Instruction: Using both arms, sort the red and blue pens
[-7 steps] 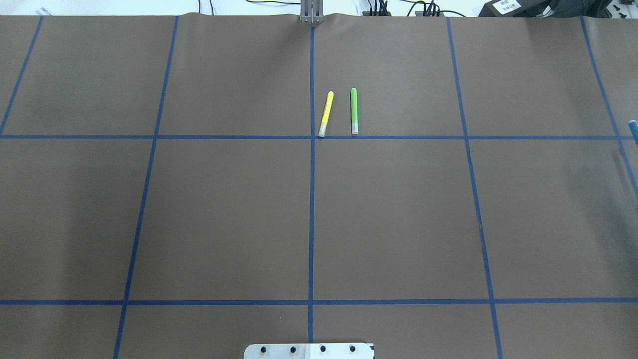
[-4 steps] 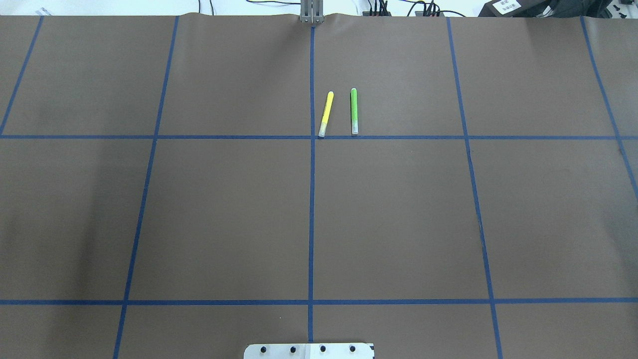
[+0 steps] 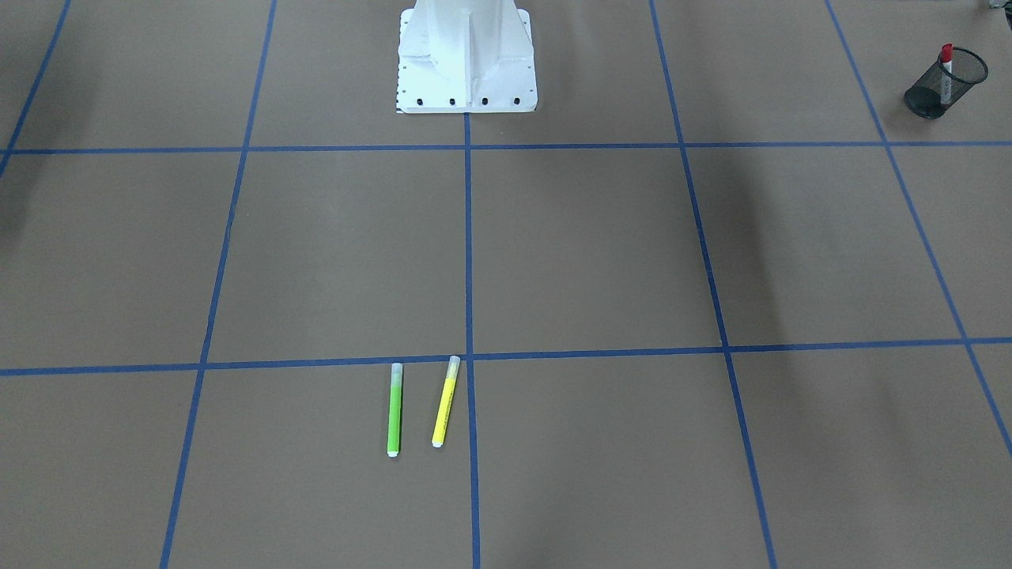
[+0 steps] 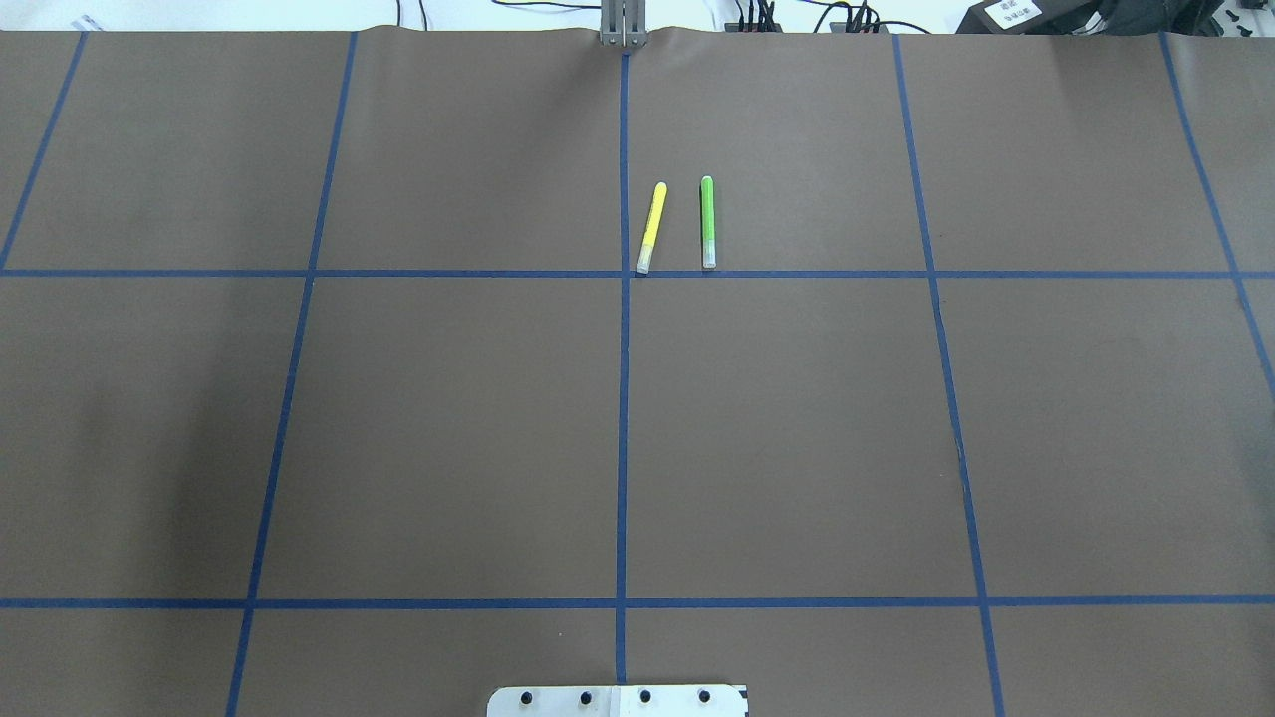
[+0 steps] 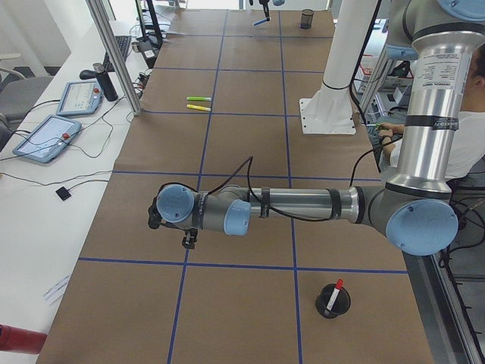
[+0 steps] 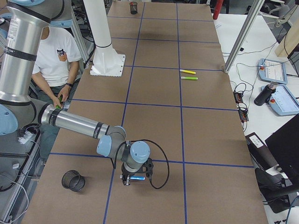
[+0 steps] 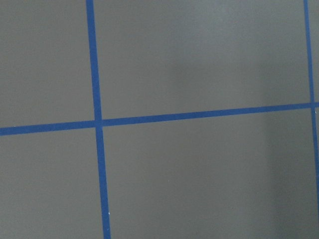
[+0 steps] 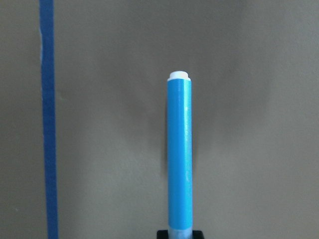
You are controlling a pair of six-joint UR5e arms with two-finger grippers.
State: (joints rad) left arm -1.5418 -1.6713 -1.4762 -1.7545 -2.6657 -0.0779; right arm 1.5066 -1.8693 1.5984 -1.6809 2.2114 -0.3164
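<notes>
The red pen [image 3: 945,65] stands in a black mesh cup [image 3: 954,88] on my left side, also seen as the red pen [image 5: 334,293] in its cup [image 5: 332,303]. The blue pen [image 8: 179,154] sticks out from my right gripper [image 8: 179,233], which is shut on its lower end. That gripper [image 6: 134,178] hangs low over the table, the blue pen [image 6: 138,178] level, to the right of an empty mesh cup [image 6: 72,180]. My left gripper [image 5: 189,240] shows only from the side, above bare table; open or shut, I cannot tell.
A yellow highlighter [image 4: 651,227] and a green highlighter [image 4: 708,221] lie side by side near the table's middle, far side. The white robot base [image 3: 466,55] stands at the near edge. A person [image 6: 58,60] sits behind the robot. Tablets and cables lie along the operators' side.
One second ago the blue pen's tip showed at the overhead view's right edge; it has since moved out of that view. Both highlighters stay put.
</notes>
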